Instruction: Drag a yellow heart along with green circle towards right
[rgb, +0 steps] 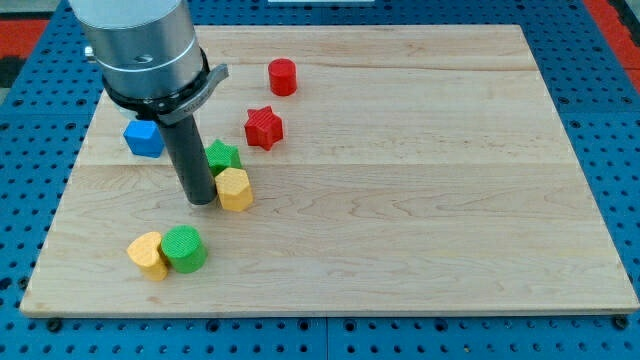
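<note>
- The rod ends in a bare tip (203, 203) holding nothing, touching the yellow hexagonal block (235, 189) beside the green star-like block (222, 156).
- The yellow heart-shaped block (148, 254) touches the green round block (185, 249), near the wooden board's (420, 200) bottom-left.
- Risk: an off-centre push could split the pair.
- No containers visible.

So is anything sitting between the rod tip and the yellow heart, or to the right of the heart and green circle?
No. My tip is above the yellow heart and green circle, with bare wood between. The board to their right is bare too.
</note>
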